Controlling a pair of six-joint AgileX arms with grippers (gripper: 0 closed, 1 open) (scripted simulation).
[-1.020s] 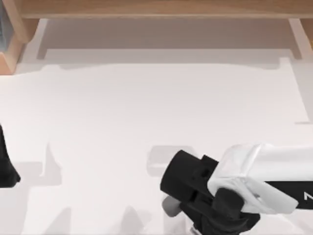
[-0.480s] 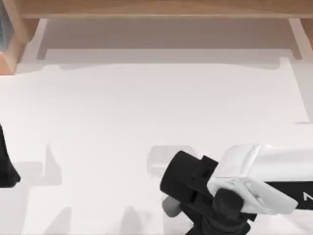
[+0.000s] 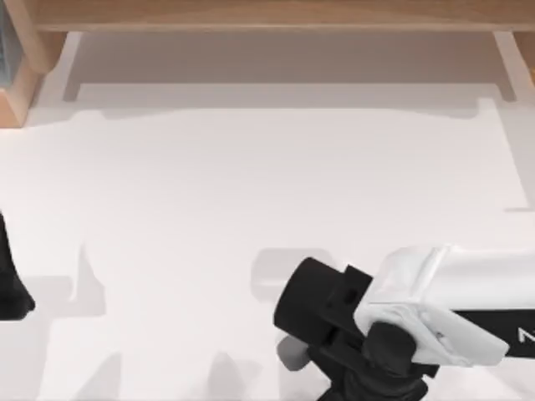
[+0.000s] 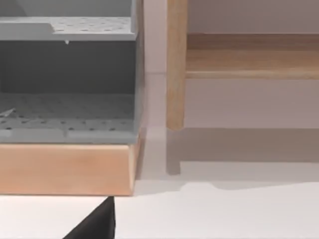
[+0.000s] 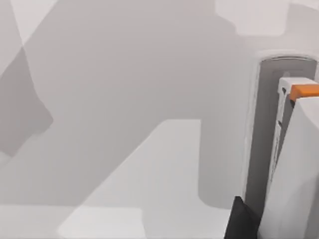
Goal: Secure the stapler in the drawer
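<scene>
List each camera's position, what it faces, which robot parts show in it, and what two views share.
Top view: above the table, looking down on the white table; right gripper low at right, left arm at the left edge.
Left wrist view: faces the wood furniture and grey shelves.
Right wrist view: close to the stapler on the white table.
Shared: top and left wrist views both show the wood furniture.

I see a plain white desk [image 3: 251, 192]. It has pale grey-beige shadows and light wood furniture [image 3: 276, 15] behind. My right arm [image 3: 451, 309] is white with black parts. A grey stapler [image 5: 291, 164] carries an orange tip.
</scene>
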